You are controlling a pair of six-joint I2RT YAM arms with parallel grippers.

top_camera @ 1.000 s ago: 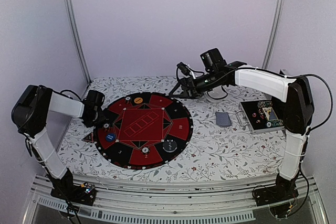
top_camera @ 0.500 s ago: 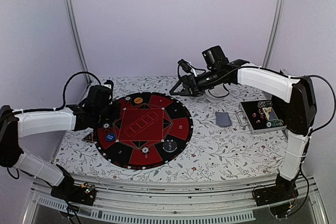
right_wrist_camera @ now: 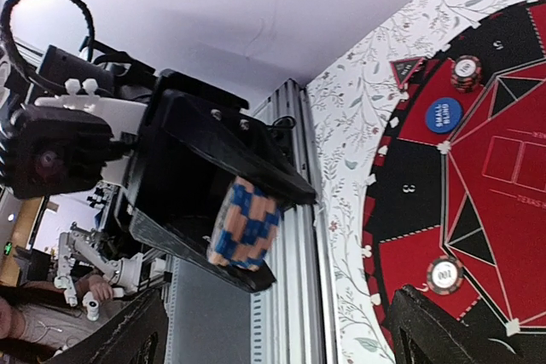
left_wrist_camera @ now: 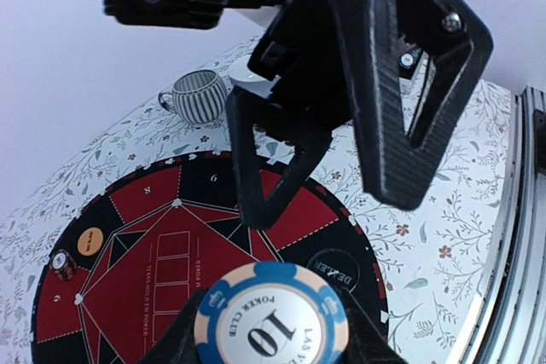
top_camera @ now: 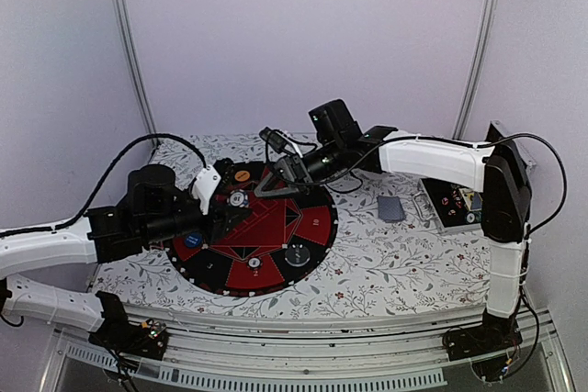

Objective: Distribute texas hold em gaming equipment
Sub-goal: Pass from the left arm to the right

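My left gripper (top_camera: 237, 199) hovers over the red-and-black mat (top_camera: 312, 227), shut on a short stack of blue-and-white poker chips (left_wrist_camera: 271, 321) marked 10. From the right wrist the stack (right_wrist_camera: 246, 226) shows edge-on between the left fingers. My right gripper (top_camera: 274, 181) faces it from the far side, open and empty, its fingers (left_wrist_camera: 256, 168) just beyond the chips. On the mat lie an orange chip (top_camera: 242, 174), a blue chip (top_camera: 193, 240), a white chip (top_camera: 254, 263) and a black dealer button (top_camera: 296, 255). A grey-blue card deck (top_camera: 390, 207) lies right of the mat.
A ribbed grey cup (left_wrist_camera: 198, 95) stands behind the mat. An open box (top_camera: 459, 201) with printed contents sits at the right edge of the table. A small chip stack (right_wrist_camera: 466, 72) rests near the mat's left rim.
The left arm swung in from the mat's left edge to over its middle, carrying the chips. The right arm came left and down from the back to meet it.
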